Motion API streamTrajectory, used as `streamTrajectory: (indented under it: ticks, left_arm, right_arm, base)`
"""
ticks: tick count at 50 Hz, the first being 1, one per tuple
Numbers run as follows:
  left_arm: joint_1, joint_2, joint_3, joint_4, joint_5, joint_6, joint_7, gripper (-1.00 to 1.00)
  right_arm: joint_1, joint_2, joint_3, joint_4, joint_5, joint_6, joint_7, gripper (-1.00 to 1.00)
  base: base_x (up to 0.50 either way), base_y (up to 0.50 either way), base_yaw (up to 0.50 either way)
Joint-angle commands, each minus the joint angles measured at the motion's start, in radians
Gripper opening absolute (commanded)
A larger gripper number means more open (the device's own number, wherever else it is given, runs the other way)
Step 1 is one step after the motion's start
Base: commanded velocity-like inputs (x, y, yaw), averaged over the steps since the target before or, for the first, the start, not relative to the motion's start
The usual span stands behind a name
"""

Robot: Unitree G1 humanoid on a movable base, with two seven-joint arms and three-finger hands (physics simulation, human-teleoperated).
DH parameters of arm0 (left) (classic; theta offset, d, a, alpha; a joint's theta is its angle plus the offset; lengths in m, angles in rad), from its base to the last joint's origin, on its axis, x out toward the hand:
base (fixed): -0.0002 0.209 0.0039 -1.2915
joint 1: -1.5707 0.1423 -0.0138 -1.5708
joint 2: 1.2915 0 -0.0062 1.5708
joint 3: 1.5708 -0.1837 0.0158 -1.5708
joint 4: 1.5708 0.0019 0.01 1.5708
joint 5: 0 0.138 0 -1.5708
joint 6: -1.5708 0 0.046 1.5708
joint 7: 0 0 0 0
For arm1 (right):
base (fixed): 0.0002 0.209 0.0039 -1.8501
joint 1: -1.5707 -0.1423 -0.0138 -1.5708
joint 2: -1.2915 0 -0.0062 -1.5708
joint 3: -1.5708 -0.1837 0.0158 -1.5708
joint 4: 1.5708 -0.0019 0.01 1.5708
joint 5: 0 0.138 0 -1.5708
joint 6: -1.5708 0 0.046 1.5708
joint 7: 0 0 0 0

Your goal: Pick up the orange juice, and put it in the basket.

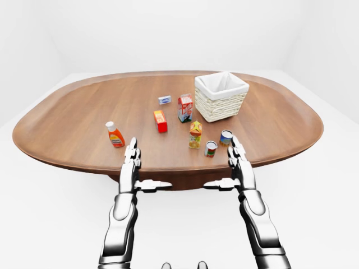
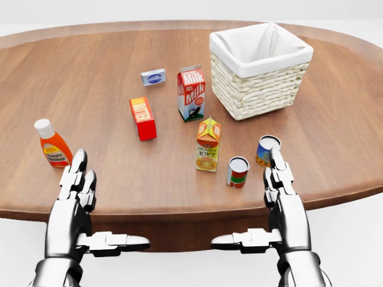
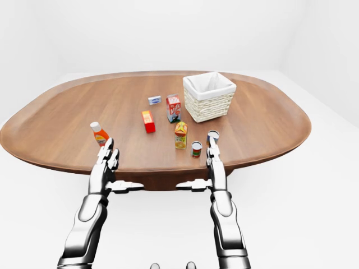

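Hovering at the table's [image 2: 335,149] near edge, both hands were spread flat with fingers extended toward the objects and thumbs pointing inward at each other, gripping nothing. That posture read as a ready stance: neither hand had committed to a reach yet. The orange juice [image 2: 207,145] carton stood upright up and to the left of the right hand [image 2: 281,197], well apart from the left hand [image 2: 75,194], so the right hand looked like the natural choice for the pick.

Just above the right hand's fingertips sat a blue can [image 2: 267,149], with a red can [image 2: 237,171] just to its left (both between that hand and the carton, and likely to be knocked on a straight approach). The basket [image 2: 251,95] lay farther up from the right hand, its white-lined mouth open upward, which suited a short lift and drop from the carton's spot.

Nearer the left hand, an orange sauce bottle [image 2: 52,144] stood just above its fingertips. A red box [image 2: 142,118], a milk carton [image 2: 191,93] and a small blue packet [image 2: 153,76] stood farther up, clear of the likely path.
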Motion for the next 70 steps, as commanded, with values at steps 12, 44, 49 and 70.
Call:
streamTrajectory:
  ticks: [12, 44, 49, 70]
  left_arm:
    - [-0.019, 0.060, 0.172, -0.407, -0.095, 0.046, -0.008, 1.00]
    - [-0.099, 0.241, 0.531, -0.569, -0.295, 0.046, -0.090, 1.00]
    - [-0.117, 0.255, 0.559, -0.531, -0.328, 0.046, -0.053, 1.00]
    - [-0.105, 0.263, 0.543, -0.502, -0.333, 0.046, -0.034, 1.00]
  right_arm:
    - [0.008, -0.018, -0.029, -0.205, -0.022, 0.078, 0.033, 1.00]
    - [0.016, -0.018, -0.032, -0.482, -0.049, 0.078, 0.055, 1.00]
    - [0.011, -0.020, -0.041, -0.518, -0.048, 0.078, 0.059, 1.00]
    - [-0.037, -0.039, -0.077, -0.701, -0.066, 0.078, 0.062, 1.00]
  base:
    - [0.00, 0.00, 0.00]
    - [0.00, 0.00, 0.00]
    - [0.00, 0.00, 0.00]
    - [0.00, 0.00, 0.00]
